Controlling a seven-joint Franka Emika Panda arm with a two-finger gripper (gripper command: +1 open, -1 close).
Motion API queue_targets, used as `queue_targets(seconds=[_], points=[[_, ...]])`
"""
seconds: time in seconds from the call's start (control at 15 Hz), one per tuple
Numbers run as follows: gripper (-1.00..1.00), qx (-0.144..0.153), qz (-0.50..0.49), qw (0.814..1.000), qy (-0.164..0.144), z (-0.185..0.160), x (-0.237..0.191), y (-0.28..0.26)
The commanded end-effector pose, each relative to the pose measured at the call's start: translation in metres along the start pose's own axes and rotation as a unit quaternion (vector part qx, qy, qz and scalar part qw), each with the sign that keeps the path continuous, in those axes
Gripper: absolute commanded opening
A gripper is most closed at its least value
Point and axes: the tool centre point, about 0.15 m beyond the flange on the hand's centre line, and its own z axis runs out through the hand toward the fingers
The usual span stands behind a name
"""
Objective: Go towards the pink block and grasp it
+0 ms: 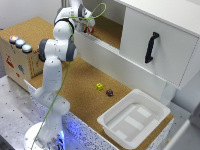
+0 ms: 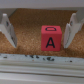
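Observation:
The pink block (image 2: pixel 52 37) is a small reddish-pink cube with black letters A and D. It sits on the cork surface of the raised shelf, just behind a white ledge (image 2: pixel 40 60). In the exterior view it shows as a red speck (image 1: pixel 90 30) under the hand. My gripper (image 2: pixel 39 31) is open, with one finger on each side of the block. The block is close to one finger (image 2: pixel 70 30) and well apart from the other (image 2: pixel 6 30). In the exterior view the gripper (image 1: pixel 88 26) is at the back, low over the shelf.
A small yellow block (image 1: pixel 99 86) and a dark maroon block (image 1: pixel 109 92) lie on the lower cork board. A white tray (image 1: pixel 134 120) stands at the front right. A white cabinet with a black handle (image 1: pixel 151 47) is behind. A cardboard box with buttons (image 1: pixel 17 52) is at the left.

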Motion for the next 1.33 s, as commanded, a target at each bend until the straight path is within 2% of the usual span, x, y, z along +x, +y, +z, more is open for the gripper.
queue_targets(seconds=[0.0,0.07,0.2,0.4,0.6,0.8,1.0,1.27], points=[[1.0,-0.018,0.011,0.998,-0.059,0.015,0.043,0.004],[-1.0,-0.008,0.005,0.998,-0.06,0.016,0.045,0.003],[-1.0,0.004,0.006,0.999,-0.052,0.013,0.049,0.002],[-1.0,0.017,0.009,0.998,-0.057,0.017,0.051,0.007],[-1.0,0.014,0.016,0.998,-0.06,0.019,0.048,0.019],[-1.0,0.013,0.015,0.999,-0.048,0.006,0.033,0.02],[-1.0,0.004,0.024,1.0,-0.007,-0.035,-0.001,0.031],[-1.0,0.011,0.025,1.0,0.01,-0.062,-0.059,0.043]])
